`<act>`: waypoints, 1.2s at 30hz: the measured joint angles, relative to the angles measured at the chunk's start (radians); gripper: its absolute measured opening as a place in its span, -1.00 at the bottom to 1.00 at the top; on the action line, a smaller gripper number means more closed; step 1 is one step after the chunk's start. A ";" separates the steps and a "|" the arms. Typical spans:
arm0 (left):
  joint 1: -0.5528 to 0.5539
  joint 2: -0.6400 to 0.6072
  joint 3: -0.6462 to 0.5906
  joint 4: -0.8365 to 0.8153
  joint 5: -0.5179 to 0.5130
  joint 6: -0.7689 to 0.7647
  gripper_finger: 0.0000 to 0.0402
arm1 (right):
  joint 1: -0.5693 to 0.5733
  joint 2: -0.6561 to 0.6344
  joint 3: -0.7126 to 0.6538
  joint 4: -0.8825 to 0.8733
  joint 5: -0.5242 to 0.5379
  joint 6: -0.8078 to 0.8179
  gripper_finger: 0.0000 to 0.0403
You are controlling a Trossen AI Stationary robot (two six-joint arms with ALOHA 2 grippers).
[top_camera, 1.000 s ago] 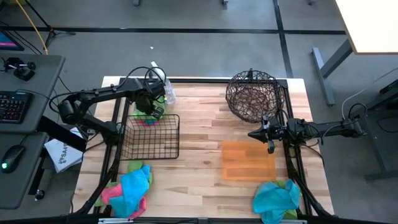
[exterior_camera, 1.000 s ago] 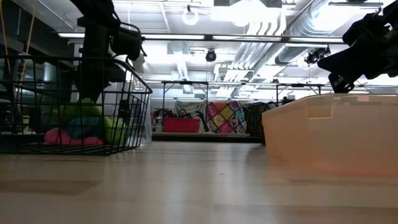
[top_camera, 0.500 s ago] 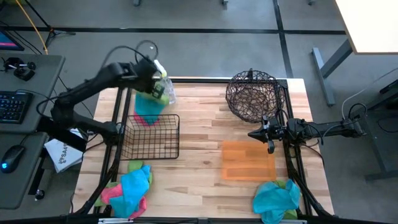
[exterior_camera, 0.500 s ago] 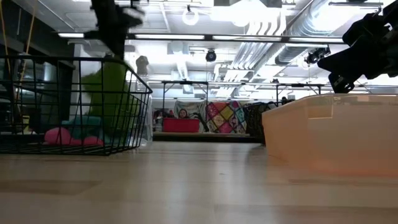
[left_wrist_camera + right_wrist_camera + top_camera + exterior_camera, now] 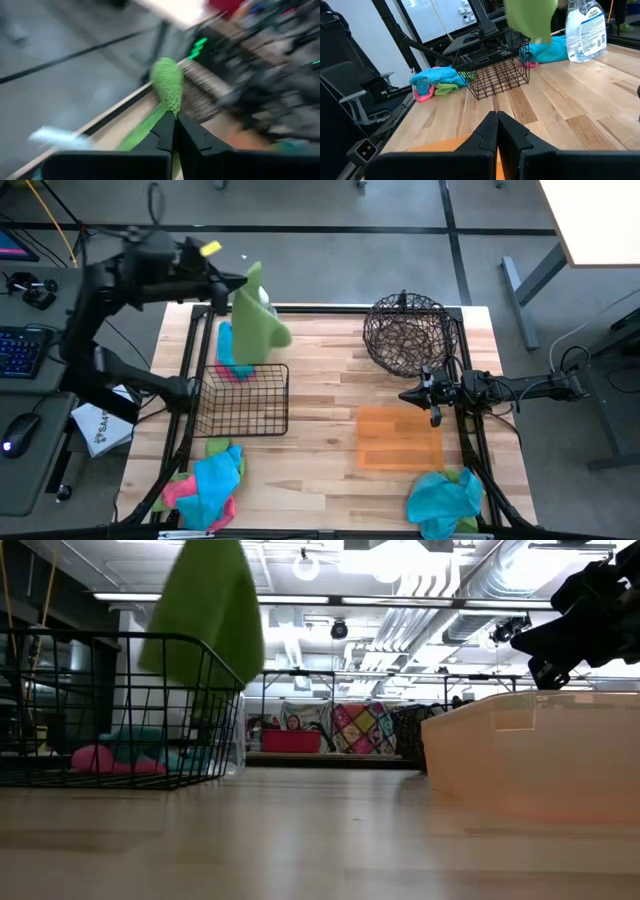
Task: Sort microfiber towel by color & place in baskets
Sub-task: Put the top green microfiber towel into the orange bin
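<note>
Above table (image 5: 320, 390), towel (image 5: 254, 320) in left tool (image 5: 236, 283)

floor (image 5: 330, 205): grey concrete | ceiling (image 5: 420, 600): exposed ducts, bright lights

Wood table (image 5: 320, 385) — baskets, orange tray (image 5: 398, 438), towel piles.

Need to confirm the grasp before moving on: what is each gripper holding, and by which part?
The left gripper pinches the green towel by its top edge; the towel hangs below. The right gripper is shut and holds nothing.
</note>
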 joint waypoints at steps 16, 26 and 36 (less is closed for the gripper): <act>-0.369 0.324 0.002 0.771 0.274 0.029 -1.00 | 0.000 0.000 0.000 0.000 0.000 0.000 -1.00; -0.486 0.608 0.002 1.252 0.386 0.101 -1.00 | 0.000 0.000 0.000 0.000 0.000 0.000 -1.00; -0.491 0.865 0.001 1.770 0.256 0.184 -1.00 | 0.000 0.000 0.000 0.000 0.000 0.000 -1.00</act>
